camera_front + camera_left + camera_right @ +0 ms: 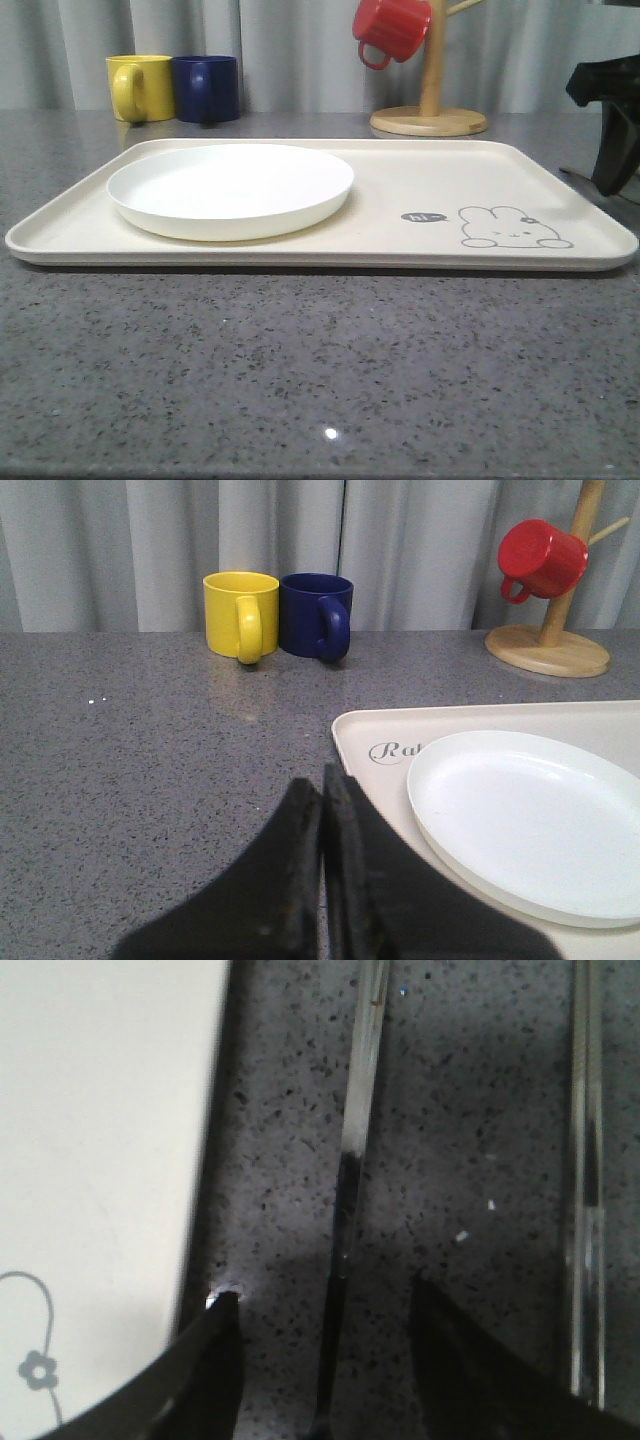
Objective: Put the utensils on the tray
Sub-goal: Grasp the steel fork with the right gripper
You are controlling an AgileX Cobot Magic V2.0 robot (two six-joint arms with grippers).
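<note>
A yellow mug [139, 87] and a dark blue mug [207, 88] are standing side by side at the back of the speckled grey surface [320, 370], with a red mug [392, 27] hanging on a wooden mug tree [430, 112]. A round white plate [230, 188] is sitting on the large cream rectangular tray [420, 170]. The right tool [325, 1355] is partly open, straddling one slim silver utensil [355, 1130] lying just beside the tray's edge; a second utensil [587, 1180] is lying further out. The left tool [322, 810] is hovering by the tray's corner, fingers pressed together
</note>
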